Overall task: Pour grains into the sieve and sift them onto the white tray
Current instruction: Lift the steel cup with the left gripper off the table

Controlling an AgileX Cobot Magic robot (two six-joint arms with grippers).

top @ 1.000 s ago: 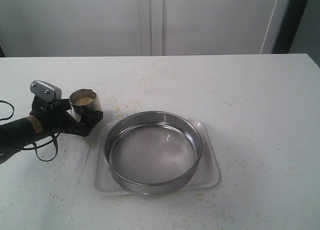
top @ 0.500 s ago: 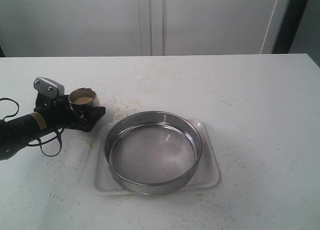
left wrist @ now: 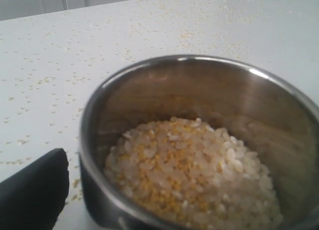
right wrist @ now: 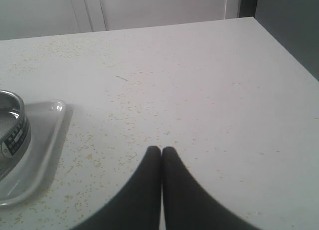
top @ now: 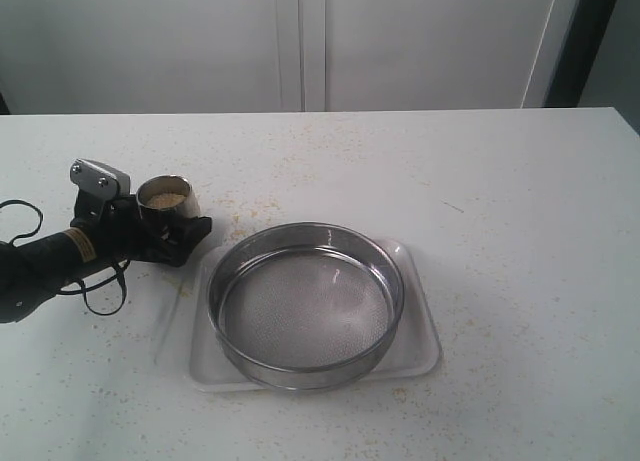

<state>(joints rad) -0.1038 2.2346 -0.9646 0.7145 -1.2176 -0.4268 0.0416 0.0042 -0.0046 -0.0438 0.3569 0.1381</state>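
Shifted slightly farther, the cup (top: pixel 167 206) of grains (left wrist: pixel 184 175) is kept upright (so nothing spills) by the clamped left gripper (top: pixel 172 233); the right gripper (right wrist: pixel 161 152) is closed, empty.

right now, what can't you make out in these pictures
- Left gripper: exterior view, fingertips hidden by the cup.
- Tray middle: exterior view, covered by the sieve.
- Sieve: right wrist view, cut off by the picture edge.
- Right gripper: outside the exterior view.
- Depth of grains: left wrist view, cup wall hides it.
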